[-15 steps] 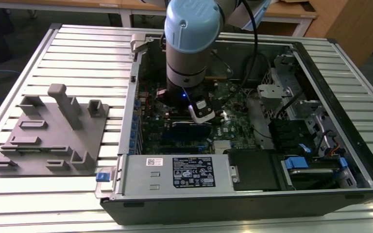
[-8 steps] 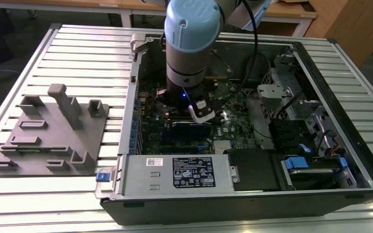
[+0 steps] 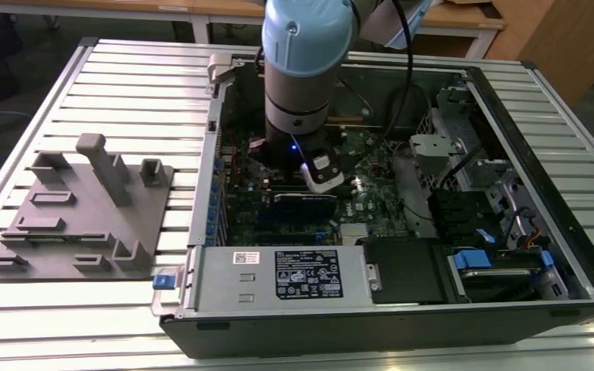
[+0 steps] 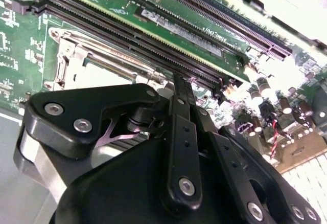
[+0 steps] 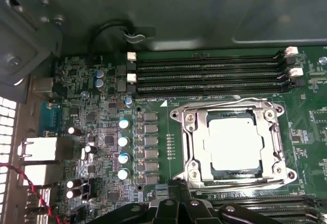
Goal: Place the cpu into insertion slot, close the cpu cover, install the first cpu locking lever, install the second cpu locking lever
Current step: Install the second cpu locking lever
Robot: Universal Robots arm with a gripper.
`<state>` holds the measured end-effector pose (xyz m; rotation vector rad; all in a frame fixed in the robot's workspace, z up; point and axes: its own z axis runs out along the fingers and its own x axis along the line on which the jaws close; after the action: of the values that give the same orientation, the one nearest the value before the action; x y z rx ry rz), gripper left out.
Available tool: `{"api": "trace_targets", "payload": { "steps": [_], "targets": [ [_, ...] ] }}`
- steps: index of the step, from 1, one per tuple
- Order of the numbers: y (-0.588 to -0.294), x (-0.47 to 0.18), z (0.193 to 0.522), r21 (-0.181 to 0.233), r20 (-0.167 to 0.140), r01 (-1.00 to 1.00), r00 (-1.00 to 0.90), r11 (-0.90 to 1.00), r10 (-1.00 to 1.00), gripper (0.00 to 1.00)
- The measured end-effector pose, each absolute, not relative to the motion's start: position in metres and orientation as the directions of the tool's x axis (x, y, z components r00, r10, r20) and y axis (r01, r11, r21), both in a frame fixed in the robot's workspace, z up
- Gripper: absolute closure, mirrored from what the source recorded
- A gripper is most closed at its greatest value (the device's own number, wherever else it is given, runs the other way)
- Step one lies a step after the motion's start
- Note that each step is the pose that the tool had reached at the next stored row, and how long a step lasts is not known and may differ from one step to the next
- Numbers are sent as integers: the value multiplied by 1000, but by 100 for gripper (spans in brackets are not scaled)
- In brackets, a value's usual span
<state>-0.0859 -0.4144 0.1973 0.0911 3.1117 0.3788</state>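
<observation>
Pale blue-grey arm [image 3: 299, 54], black claw [image 4: 181, 88] linkage, silver screws

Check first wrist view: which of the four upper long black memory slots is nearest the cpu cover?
The lowest of the four upper memory slots, directly bordering the cpu cover; the other three lie beyond it.

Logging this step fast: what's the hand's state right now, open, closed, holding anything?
Hand: closed, fingers together, holding nothing visible, beside the cpu cover, which lies shut over the cpu.
</observation>
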Motion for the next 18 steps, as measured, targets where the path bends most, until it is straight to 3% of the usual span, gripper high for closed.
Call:
{"api": "trace_targets", "payload": {
  "steps": [18],
  "targets": [
    [-406, -77, 203, 232, 7, 59, -998, 971, 59, 90]
  ]
}}
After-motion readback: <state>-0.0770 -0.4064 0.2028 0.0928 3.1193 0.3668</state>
